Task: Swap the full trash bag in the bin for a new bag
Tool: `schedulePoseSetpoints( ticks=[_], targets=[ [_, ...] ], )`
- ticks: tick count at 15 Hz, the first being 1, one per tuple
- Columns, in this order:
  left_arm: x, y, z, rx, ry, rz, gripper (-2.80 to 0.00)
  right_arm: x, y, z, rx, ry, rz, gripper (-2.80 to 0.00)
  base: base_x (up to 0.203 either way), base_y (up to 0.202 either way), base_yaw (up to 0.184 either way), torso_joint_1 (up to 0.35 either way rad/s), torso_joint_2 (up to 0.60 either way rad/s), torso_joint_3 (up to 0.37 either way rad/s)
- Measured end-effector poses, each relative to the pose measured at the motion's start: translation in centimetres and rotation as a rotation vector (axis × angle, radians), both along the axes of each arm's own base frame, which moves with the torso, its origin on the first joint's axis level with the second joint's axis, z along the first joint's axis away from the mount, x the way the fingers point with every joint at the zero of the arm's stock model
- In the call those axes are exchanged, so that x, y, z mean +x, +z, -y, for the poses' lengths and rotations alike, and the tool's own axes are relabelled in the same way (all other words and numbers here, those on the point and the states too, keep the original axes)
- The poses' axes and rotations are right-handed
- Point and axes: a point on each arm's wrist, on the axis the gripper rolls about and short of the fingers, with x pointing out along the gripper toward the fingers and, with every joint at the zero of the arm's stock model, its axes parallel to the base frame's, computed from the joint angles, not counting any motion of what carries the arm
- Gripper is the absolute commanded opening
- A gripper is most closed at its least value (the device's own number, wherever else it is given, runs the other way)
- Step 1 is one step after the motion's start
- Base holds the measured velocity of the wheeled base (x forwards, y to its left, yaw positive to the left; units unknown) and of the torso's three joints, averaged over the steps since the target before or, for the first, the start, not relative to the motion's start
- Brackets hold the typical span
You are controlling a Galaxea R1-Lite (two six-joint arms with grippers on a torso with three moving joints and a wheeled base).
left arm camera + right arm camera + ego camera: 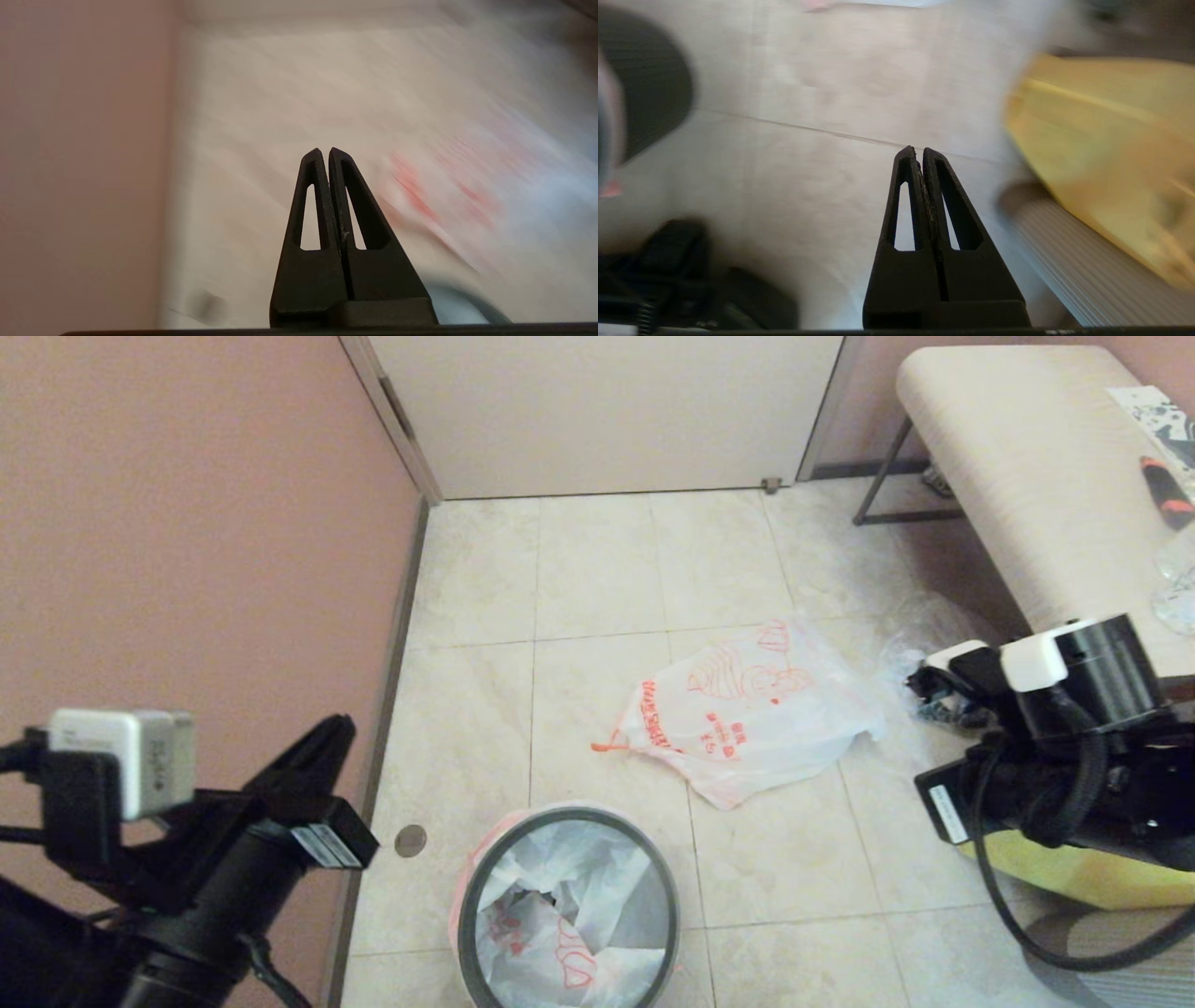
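Note:
The bin [470,896], a small round basket with a dark grey rim hoop, stands on the floor at the near centre. Inside it sits the full trash bag [551,933], crumpled white plastic with orange-red print; its contents are not clear from here. The new bag [756,709] lies limp on the tiles beyond the bin, to the right, and shows as a blurred red print [420,191] in the left wrist view. My left gripper [338,728] [325,150] hangs shut and empty left of the bin, by the wall. My right gripper [920,149] is shut and empty above bare floor; the head view hides its fingers.
A pink wall [187,523] runs along the left. A padded bench [1027,476] stands at the back right. A clear bag with dark contents [920,658] lies beside the new bag. A yellow tote bag [1074,873] [1101,140] sits under my right arm. A round floor drain [410,841] is left of the bin.

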Motion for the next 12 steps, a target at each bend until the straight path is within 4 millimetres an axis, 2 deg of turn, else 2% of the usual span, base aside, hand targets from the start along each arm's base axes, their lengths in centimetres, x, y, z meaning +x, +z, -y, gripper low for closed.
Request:
schedulePoseSetpoints(
  ticks=[2,6,9,12],
  targets=[
    [-0.2,1.6,-1.2,-0.018,0.114,0.054,-2.80,-1.9,0.8,2.0,-0.009,-0.069,0.036,-2.80,0.000,0.000,0.000,0.000,0.00,0.000],
    [-1.0,3.8,-5.4,-0.068,0.358,0.163,-2.80,-6.1,1.5,5.9,0.010,-0.201,0.115,-2.80,0.000,0.000,0.000,0.000,0.00,0.000],
    [-2.9,4.7,-8.2,-0.092,0.534,0.225,-2.80,-9.1,1.7,8.4,0.066,-0.337,0.190,-2.80,0.000,0.000,0.000,0.000,0.00,0.000],
    [-5.6,5.1,-9.9,-0.102,0.654,0.267,-2.80,-12.4,2.0,9.9,0.095,-0.430,0.279,-2.80,0.000,0.000,0.000,0.000,0.00,0.000]
  ],
)
